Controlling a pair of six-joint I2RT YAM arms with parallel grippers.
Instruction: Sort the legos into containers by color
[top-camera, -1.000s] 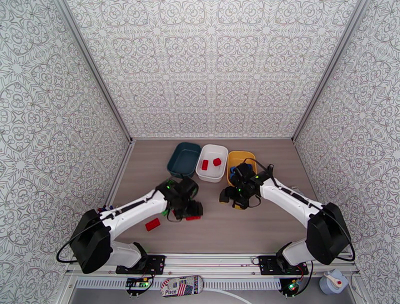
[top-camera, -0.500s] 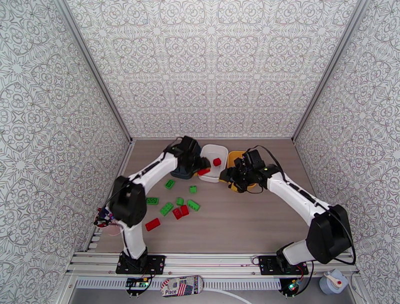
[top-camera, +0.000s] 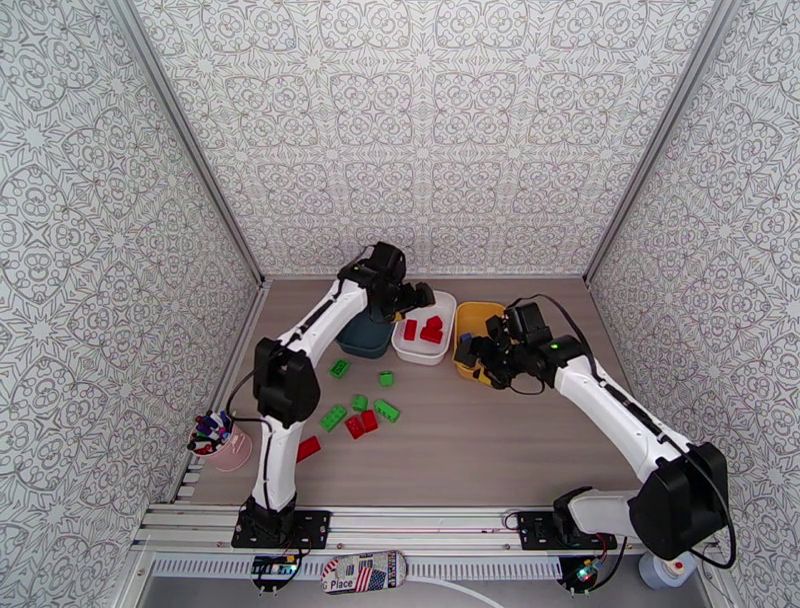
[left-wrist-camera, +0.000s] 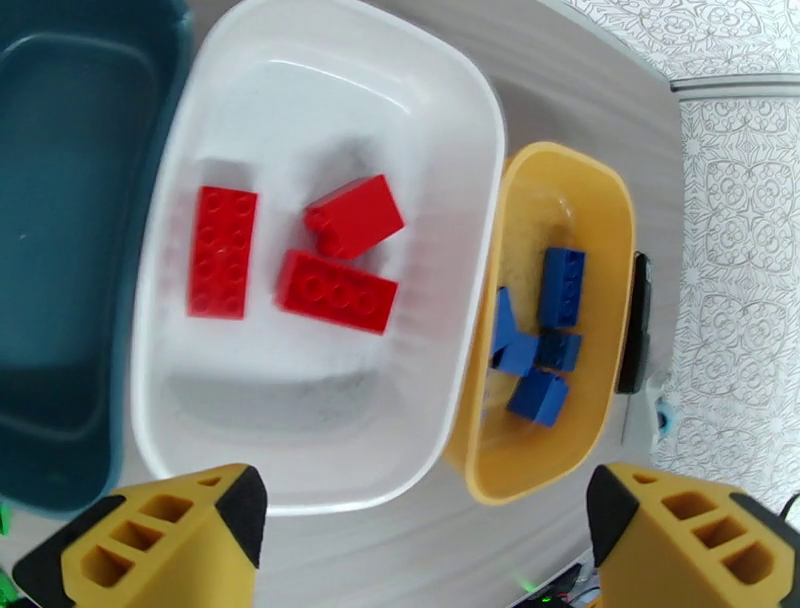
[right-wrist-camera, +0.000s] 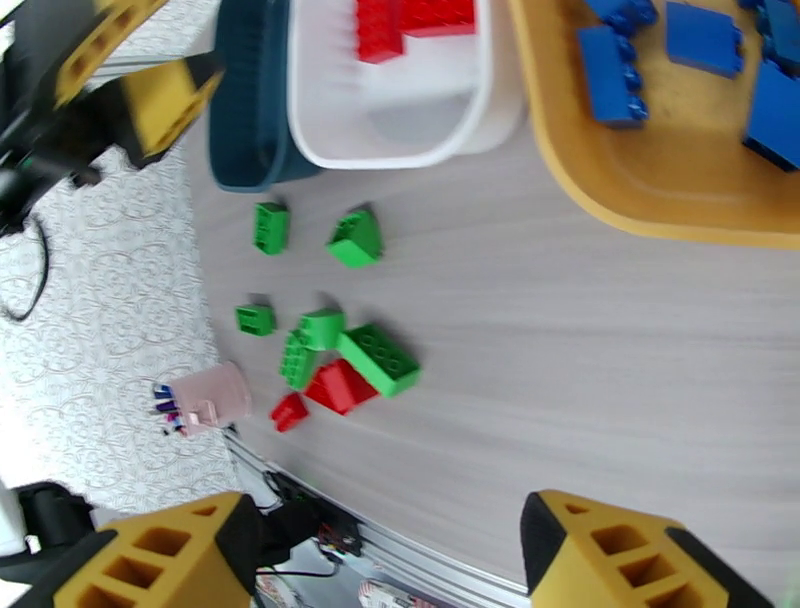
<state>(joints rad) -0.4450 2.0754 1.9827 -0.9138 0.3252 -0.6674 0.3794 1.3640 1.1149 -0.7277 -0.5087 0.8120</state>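
My left gripper (top-camera: 418, 296) hangs open and empty over the white tub (top-camera: 443, 352), its yellow fingers (left-wrist-camera: 170, 530) spread wide. Three red legos (left-wrist-camera: 337, 291) lie in the white tub (left-wrist-camera: 480, 130). Several blue legos (left-wrist-camera: 560, 287) lie in the yellow tub (left-wrist-camera: 600, 180). The teal tub (left-wrist-camera: 60, 250) sits left of the white one, partly under my left arm. My right gripper (top-camera: 472, 350) is open with nothing in it at the near edge of the yellow tub (top-camera: 482, 314). Loose green legos (top-camera: 387, 410) and red legos (top-camera: 360, 423) lie on the table.
A pink cup of pens (top-camera: 225, 445) stands at the table's left edge, a lone red brick (top-camera: 307, 448) beside it. The loose bricks (right-wrist-camera: 378, 358) cluster left of centre on the wooden table. Patterned walls close in the back and sides.
My left arm swung from the loose bricks to the white tub with a red brick and let it go there. My right gripper shifted back toward the yellow tub.
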